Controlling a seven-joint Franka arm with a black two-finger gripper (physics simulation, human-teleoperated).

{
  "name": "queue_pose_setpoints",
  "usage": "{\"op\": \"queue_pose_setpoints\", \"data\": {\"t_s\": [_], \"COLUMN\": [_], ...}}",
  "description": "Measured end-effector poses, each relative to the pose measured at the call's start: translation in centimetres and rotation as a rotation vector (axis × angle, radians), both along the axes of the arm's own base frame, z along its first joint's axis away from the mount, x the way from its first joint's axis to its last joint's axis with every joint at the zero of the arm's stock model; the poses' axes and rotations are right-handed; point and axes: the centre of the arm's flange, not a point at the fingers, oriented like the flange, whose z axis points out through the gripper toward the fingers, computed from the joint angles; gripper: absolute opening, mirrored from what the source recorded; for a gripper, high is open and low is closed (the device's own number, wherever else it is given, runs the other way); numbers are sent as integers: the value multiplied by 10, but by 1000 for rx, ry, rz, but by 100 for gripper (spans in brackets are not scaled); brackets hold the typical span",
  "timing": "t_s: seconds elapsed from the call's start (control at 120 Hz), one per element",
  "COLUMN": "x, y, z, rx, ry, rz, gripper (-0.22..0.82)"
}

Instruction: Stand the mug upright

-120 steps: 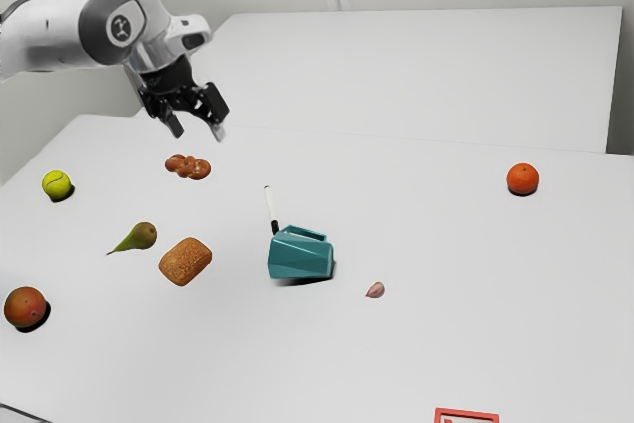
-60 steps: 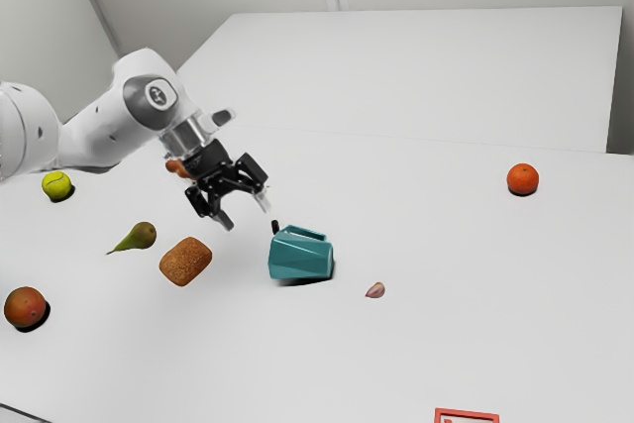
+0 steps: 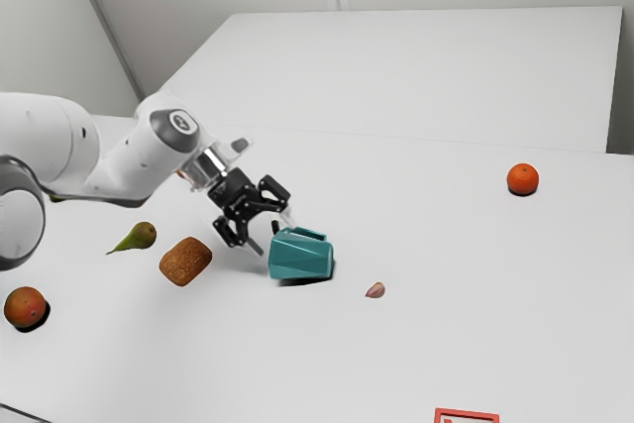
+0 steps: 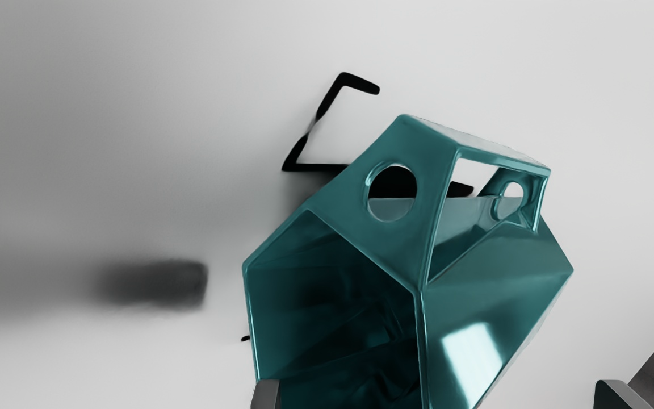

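On the white desk (image 3: pixel 446 314), the hand (image 3: pixel 274 237) is left of centre in the exterior view, released, its fingers spread. The teal mug (image 3: pixel 300 257) lies on its side near the frame's centre, its mouth toward the hand. A brown bread (image 3: pixel 186 262) sits left of it, an orange (image 3: pixel 523 179) at centre right, a garlic clove (image 3: pixel 375 290) right of the mug, slightly lower.

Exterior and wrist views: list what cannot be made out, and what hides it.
Exterior view: most of the red frame, cut off by the bottom edge.
Exterior view: most of the brown thing, hidden behind the arm.
Wrist view: part of the mug, cut off by the bottom edge; its depths, dark.
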Motion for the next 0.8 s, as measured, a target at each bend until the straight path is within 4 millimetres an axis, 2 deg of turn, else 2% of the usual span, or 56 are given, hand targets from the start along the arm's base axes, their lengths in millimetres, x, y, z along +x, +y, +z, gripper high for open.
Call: {"op": "queue_pose_setpoints", "data": {"t_s": [0.175, 0.558, 0.6, 0.725, 0.8], "x": [2, 5, 5, 7, 11], "y": [-7, -23, -24, -23, -23], "z": [-13, -21, -20, -17, -11], "rx": [-43, -80, -79, -73, -66], "ry": [19, 18, 17, 16, 6], "rz": [30, 48, 49, 55, 55], "gripper": [60, 60, 55, 23, 9]}}
